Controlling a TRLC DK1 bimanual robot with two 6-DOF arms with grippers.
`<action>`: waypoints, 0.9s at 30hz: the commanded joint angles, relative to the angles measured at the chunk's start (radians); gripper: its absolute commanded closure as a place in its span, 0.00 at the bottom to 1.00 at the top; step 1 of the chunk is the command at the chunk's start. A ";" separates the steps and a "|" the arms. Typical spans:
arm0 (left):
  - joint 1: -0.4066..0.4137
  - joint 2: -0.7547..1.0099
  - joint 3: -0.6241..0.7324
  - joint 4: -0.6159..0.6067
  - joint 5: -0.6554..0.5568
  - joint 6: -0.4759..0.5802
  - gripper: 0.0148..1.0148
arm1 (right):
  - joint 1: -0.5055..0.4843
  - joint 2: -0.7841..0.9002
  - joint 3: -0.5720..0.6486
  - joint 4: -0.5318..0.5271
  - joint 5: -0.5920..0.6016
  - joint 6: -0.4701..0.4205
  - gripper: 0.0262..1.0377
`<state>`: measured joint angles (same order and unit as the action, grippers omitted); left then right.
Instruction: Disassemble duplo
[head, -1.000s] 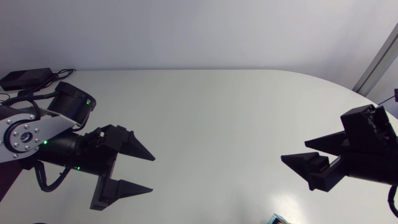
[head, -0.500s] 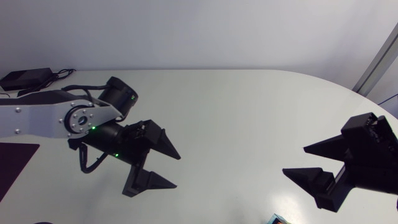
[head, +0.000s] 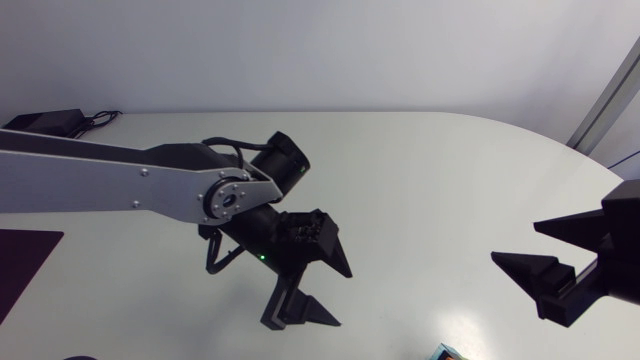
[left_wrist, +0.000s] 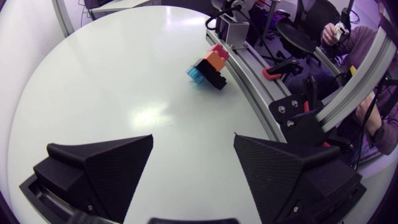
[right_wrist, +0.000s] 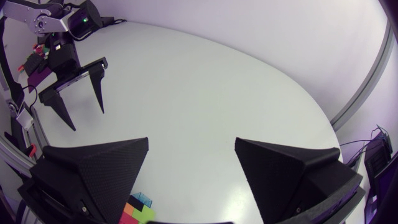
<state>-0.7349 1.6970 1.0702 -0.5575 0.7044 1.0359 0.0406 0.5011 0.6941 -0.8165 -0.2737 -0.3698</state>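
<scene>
Okay: left gripper (head: 344, 298), right gripper (head: 514, 242) both wide open, empty. Square left on the duplo stack (left_wrist: 208, 65) at the near edge; right takes the opposite end.

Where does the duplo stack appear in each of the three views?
Head view: duplo stack, only a cyan corner, at the lower edge.
Left wrist view: duplo stack ahead of the left gripper, near the table edge.
Right wrist view: duplo stack beside one finger of the right gripper, partly hidden.
Shared landmark: the left gripper.
</scene>
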 joint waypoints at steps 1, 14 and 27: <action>-0.057 0.039 0.047 0.019 0.000 0.019 0.11 | -0.010 -0.001 -0.005 -0.009 -0.018 -0.026 0.04; -0.189 0.138 0.125 0.143 -0.080 0.015 0.12 | -0.011 0.022 -0.016 0.010 -0.067 -0.031 0.04; -0.305 0.128 0.108 0.220 -0.198 0.047 0.14 | -0.011 0.040 -0.016 0.017 -0.087 -0.031 0.04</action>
<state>-1.0271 1.8133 1.1690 -0.3500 0.5144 1.0546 0.0368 0.5323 0.6918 -0.8078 -0.3523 -0.3832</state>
